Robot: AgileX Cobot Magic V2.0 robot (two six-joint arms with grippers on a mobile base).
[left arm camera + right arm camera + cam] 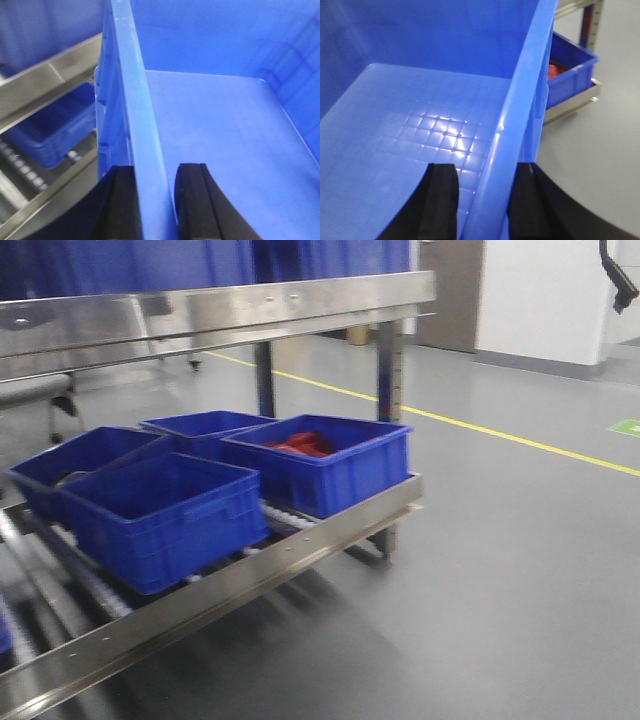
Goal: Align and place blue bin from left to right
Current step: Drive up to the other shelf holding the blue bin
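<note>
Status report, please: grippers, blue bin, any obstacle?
Left gripper shut on blue bin, left wall. Right gripper shut on right wall. Four other bins on rack ahead.

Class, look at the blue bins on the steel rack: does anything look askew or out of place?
Yes. The bins on the rack are bunched two deep, not in one row. The rear left bin seems tilted against the front left bin, though blur leaves that uncertain. Only the right bin holds something red.

Cropped and blurred
Wrist views cut the blue bin [225,125] at every edge, and the left tool [155,200] and right tool [482,200] at the bottom; red contents [300,446] of the far-right bin [340,475] blur beyond naming.
</note>
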